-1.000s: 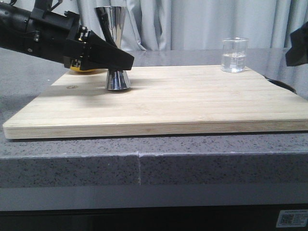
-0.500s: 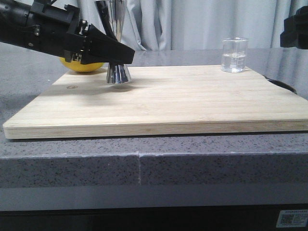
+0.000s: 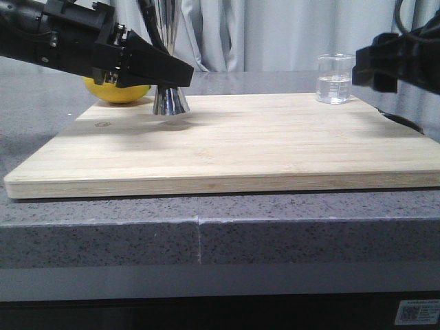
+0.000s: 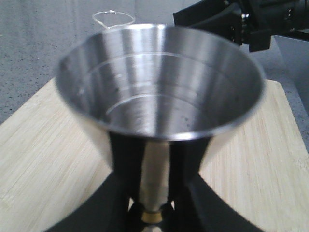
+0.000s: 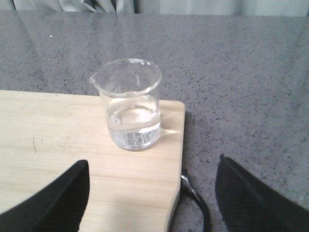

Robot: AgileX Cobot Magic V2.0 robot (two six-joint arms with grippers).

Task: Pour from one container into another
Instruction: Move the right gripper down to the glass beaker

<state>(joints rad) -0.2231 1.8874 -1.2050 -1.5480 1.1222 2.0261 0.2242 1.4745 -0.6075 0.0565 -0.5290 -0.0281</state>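
Left wrist view: left gripper (image 4: 153,203) jaws pressed against the narrow waist of the steel jigger (image 4: 159,92), one black finger on each side; open upper cone upright, nothing visible inside it. In the front view the jigger's lower cone (image 3: 170,102) hangs just above the far-left part of the wooden board (image 3: 227,148), a shadow under it, base not touching. Left arm comes in from the left edge, roughly level, fingers (image 3: 155,69) slanting down toward the right. A yellow fruit (image 3: 117,91) sits behind the arm at the board's far-left corner, close to the jigger.

Right wrist view: right gripper (image 5: 152,198) jaws spread wide, two dark fingertips well apart, nothing between them. Glass beaker (image 5: 130,104) stands upright ahead of the gap, apart from both fingers, clear liquid filling its lower part, pouring lip toward the board's centre. It stands near the board's far-right corner, close to the right edge; grey counter (image 5: 241,72) beyond. Front view: right gripper (image 3: 395,65) enters from the right edge, level, just beside the beaker (image 3: 335,79). Board's centre and near half are bare wood.
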